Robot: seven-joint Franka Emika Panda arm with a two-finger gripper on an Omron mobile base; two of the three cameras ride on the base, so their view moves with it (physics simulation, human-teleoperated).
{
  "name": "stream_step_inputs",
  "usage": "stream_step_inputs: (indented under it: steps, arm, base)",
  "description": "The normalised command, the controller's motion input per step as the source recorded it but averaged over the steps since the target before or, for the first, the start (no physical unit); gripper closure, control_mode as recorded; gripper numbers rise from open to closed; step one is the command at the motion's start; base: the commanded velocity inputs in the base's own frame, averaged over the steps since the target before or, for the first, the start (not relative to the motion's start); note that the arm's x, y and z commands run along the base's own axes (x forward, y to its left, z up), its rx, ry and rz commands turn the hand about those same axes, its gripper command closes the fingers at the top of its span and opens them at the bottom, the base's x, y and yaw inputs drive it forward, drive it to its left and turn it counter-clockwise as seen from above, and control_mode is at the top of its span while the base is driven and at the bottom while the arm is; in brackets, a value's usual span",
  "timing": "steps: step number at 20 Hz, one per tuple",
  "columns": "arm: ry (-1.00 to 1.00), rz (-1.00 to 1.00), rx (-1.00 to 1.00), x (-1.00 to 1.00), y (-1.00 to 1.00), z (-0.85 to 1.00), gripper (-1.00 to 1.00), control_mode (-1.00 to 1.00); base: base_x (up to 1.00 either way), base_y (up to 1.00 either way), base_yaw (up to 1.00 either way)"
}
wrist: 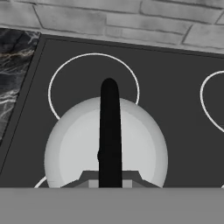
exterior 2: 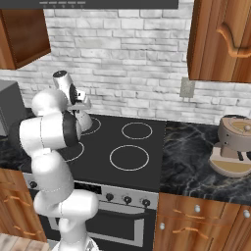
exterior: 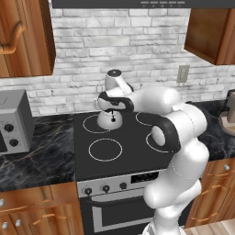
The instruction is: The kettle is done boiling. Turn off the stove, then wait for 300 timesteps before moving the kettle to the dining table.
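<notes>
From the left, the gripper [exterior: 111, 111] hangs over the kettle [exterior: 110, 120] on the stove's [exterior: 124, 158] back-left burner. From the right, the arm hides most of the kettle [exterior 2: 85, 121]. The hand view shows fingers on either side of its black handle [wrist: 109, 131].

Flat, even light all round, no clear source. Hardly any cast shadows. Soft sheen on the white arm [exterior: 183, 133] and kettle [wrist: 107, 144]. Brick wall [exterior: 114, 41] pale and bright. Edges slightly soft, coarse; no blur.
</notes>
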Motion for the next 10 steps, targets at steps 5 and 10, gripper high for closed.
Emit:
stream_step_inputs:
  steps: [5,10]
  arm:
    - [0.0,-0.03,0.09,-0.56,-0.27,0.38,1.0,-1.0]
    - [0.0,-0.04,0.04,-0.52,-0.28,0.3,1.0,-1.0]
  base:
    - [0.0,0.0,0.0]
    - [0.0,0.0,0.0]
